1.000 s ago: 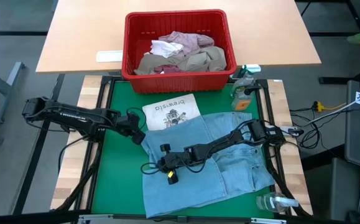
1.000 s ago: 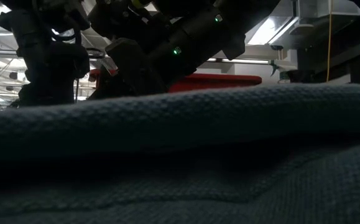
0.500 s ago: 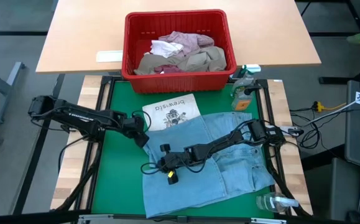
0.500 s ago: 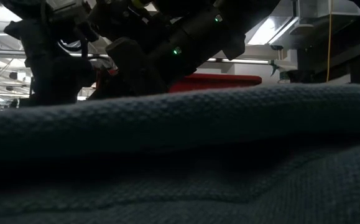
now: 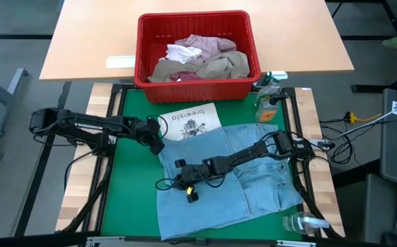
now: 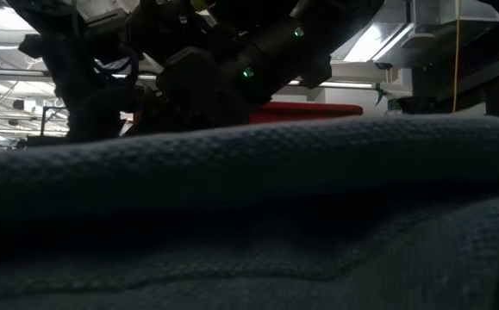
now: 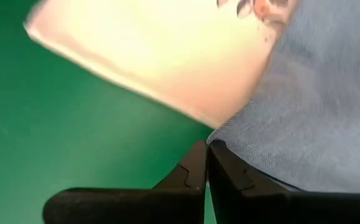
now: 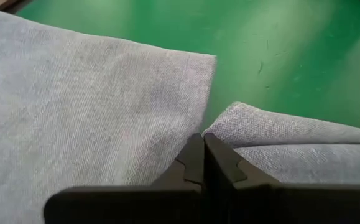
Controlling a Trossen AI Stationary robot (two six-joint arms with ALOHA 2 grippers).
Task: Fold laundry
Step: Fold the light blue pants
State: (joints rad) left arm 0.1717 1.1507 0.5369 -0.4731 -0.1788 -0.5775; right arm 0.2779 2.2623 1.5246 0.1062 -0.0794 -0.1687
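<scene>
Light blue jeans (image 5: 253, 178) lie spread flat on the green mat, filling the low view's foreground (image 6: 318, 189). My left gripper (image 5: 157, 145) is shut at the jeans' far left corner (image 7: 220, 138), beside a white printed sheet (image 7: 155, 56). My right gripper (image 5: 178, 180) reaches in from the table's right and is shut near the jeans' left edge, where a flat layer (image 8: 105, 106) meets a raised fold (image 8: 273, 130). More laundry lies in the red basket. My left gripper (image 7: 206, 149) has its fingertips closed on the very tip of the jeans' far left corner (image 7: 216, 140), slanting down from the table's left. The rest of the cloth lies flat on the mat. My right gripper (image 8: 203, 138) pinches the end of a raised fold of the denim (image 8: 226, 121), slanting down from the table's right. The fold stands up a little from the mat; the cloth around it lies flat.
A red basket (image 5: 197, 79) with pink, white and tan garments stands on the wooden table beyond the mat. The white printed sheet (image 5: 189, 123) lies at the jeans' far edge. A bottle (image 5: 268, 103) stands at the far right corner, another (image 5: 299, 223) near right. Bare green mat (image 5: 129, 199) at left.
My left gripper has moved toward the table's right, up to the jeans' far left corner, rolling as it went, and its fingers have shut there. The jeans lie as before. My right gripper has stayed in place.
</scene>
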